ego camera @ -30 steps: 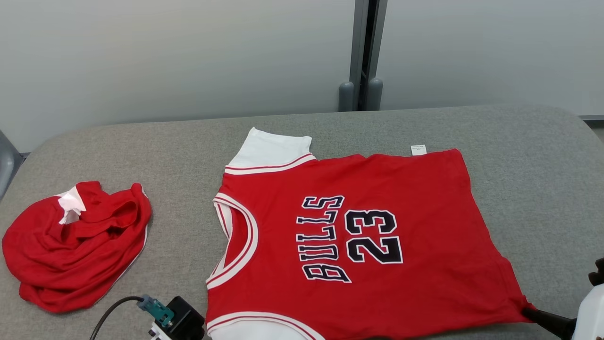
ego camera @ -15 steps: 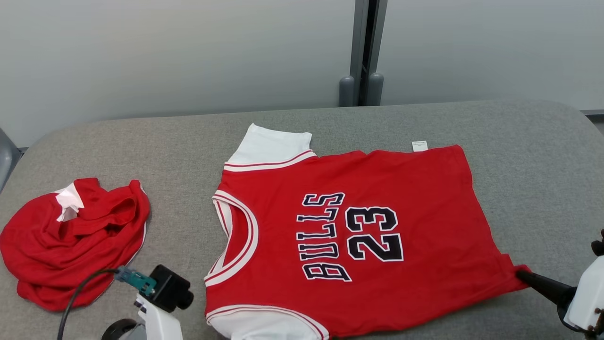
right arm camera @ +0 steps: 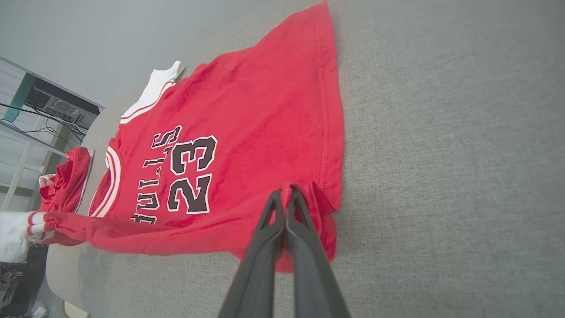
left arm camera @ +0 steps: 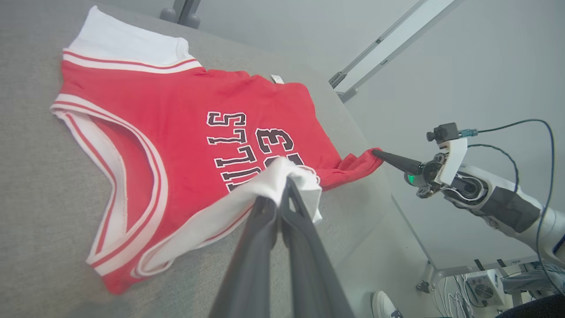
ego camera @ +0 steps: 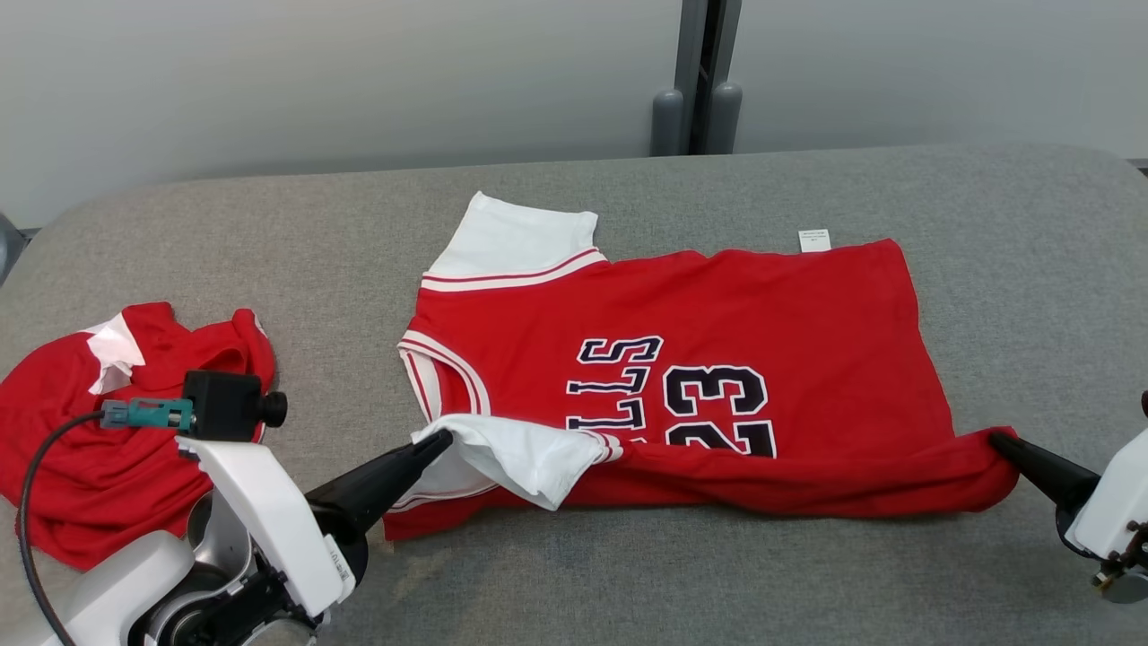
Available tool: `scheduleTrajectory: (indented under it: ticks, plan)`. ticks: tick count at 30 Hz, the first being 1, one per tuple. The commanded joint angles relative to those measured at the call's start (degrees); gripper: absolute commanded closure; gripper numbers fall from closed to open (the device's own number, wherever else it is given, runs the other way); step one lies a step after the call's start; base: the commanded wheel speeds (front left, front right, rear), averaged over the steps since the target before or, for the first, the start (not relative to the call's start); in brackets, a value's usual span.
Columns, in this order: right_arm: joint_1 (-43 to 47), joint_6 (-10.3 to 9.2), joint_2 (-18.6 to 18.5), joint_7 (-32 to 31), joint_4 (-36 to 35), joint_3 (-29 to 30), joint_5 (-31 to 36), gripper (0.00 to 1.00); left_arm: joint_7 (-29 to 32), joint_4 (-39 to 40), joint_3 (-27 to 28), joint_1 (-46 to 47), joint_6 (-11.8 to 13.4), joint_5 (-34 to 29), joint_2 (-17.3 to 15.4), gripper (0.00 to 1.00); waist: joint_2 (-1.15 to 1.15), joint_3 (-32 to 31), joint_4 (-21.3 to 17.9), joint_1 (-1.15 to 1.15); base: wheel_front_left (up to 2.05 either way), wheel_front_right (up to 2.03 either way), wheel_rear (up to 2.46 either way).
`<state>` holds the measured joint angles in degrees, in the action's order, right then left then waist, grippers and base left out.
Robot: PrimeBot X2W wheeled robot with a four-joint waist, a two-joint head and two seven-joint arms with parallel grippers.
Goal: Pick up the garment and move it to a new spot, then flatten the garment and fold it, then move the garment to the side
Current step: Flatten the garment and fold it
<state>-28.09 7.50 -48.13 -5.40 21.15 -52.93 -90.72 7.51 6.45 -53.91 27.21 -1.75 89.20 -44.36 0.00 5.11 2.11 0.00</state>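
Grey felt table (ego camera: 807, 574); red knit jersey (ego camera: 717, 314) edge lifted, rumpled

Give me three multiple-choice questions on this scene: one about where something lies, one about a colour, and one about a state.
1. In the head view, where does the crumpled red heap lie relative to the jersey?
A. To its left
B. To its right
C. On top of it

2. What colour are the jersey's sleeves?
A. Black
B. White
C. Blue

3. What is the left tool doing?
A. Hanging open, holding nothing
B. Shut on the heap
C. Shut on the jersey's near sleeve

Answers:
1 A: the heap lies apart on the jersey's left.
2 B: both sleeves are white with red stripes at the seam.
3 C: it pinches the white near sleeve, raised over the lower part of the print.
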Motion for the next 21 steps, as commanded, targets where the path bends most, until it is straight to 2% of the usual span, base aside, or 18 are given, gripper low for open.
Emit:
scheduleTrajectory:
  ticks: [1, 5, 21]
  plan:
    - [-0.9, -0.02, 0.6, 0.7, 0.6, 0.2, 0.4, 1.00, -0.7, -1.8, 0.8, 1.0, -0.4, 0.5, 0.9, 1.00, 0.00, 0.8, 0.0, 0.00, 0.00, 0.00, 0.00]
    - [-2.0, -0.02, 1.8, 2.0, 2.3, 0.6, 1.2, 1.00, -1.4, -5.5, 1.1, 2.0, -1.0, 0.6, 3.0, 1.00, 0.00, 1.8, -0.2, 0.00, 0.00, 0.00, 0.00]
    - [-6.0, -0.02, 6.4, 7.1, 7.1, 0.4, 5.7, 1.00, 0.0, -13.7, 0.6, 4.8, -1.9, 0.0, 6.4, 1.00, 0.00, 6.3, -1.0, 0.00, 0.00, 0.00, 0.00]
